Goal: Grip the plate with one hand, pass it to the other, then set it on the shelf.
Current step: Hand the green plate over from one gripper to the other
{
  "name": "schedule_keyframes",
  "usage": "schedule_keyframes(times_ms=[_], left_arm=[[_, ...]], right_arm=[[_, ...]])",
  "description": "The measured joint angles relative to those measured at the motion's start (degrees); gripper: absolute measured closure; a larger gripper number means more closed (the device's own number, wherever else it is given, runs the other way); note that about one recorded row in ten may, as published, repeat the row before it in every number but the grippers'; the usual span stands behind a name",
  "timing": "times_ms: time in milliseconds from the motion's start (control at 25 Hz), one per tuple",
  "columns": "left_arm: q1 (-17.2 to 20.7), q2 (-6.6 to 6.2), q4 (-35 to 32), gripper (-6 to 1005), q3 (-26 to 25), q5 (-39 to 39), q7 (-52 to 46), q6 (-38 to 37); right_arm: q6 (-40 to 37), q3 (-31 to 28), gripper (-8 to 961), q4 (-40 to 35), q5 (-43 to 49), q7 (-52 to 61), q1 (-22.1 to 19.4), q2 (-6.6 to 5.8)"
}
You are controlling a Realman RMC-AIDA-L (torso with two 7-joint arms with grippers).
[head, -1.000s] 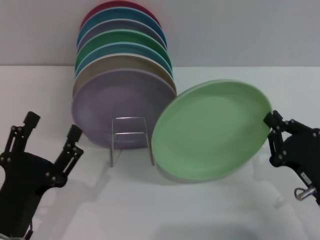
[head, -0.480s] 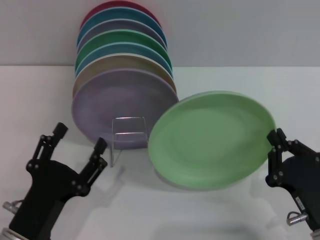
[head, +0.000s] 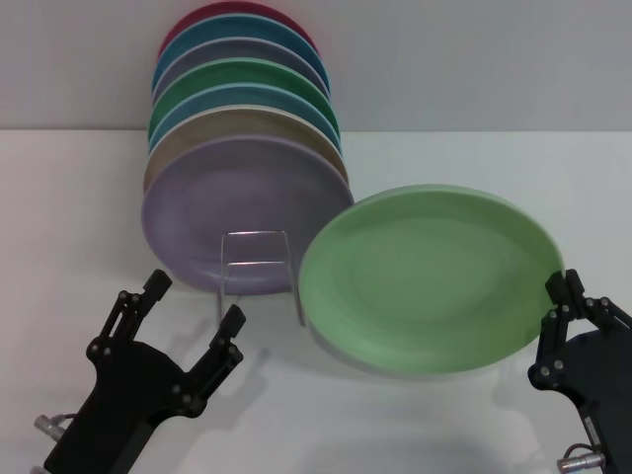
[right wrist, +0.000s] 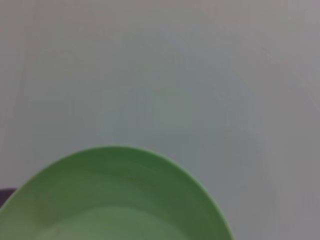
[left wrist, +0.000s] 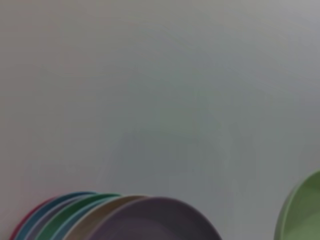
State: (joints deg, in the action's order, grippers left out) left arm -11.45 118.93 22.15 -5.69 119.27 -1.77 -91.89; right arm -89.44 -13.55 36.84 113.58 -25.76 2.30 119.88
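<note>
Light green plate (head: 430,278) held tilted above the table (head: 474,158), clamped at its rim by right gripper (head: 561,296). Left gripper (head: 190,299), fingers spread, now lowered toward it: handover imminent; shelf (head: 259,272) waiting.

1. The left gripper (head: 191,303) has been brought in from the left edge toward the middle of the table, its open fingers now just in front of the wire rack (head: 259,272).
2. The light green plate (head: 432,279), pinched at its right rim by the right gripper (head: 565,296), has been tipped flatter, its face turned more upward.
3. The right gripper has been shifted lower and slightly rightward in the head view.
</note>
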Motion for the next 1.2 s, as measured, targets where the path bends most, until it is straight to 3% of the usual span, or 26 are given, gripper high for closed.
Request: schedule_keyframes(times_ms=[320, 1200], left_arm=[[-1.10, 0.03, 0.13, 148, 0.30, -0.01, 0.00, 3.02], [-2.97, 0.01, 3.17, 151, 1.56, -0.01, 0.37, 9.88]], right_arm=[[-0.51, 1.57, 939, 2.43, -1.96, -5.49, -1.32, 0.00], [0.10, 5.60, 939, 5.40, -5.57, -18.61, 0.76, 0.00]])
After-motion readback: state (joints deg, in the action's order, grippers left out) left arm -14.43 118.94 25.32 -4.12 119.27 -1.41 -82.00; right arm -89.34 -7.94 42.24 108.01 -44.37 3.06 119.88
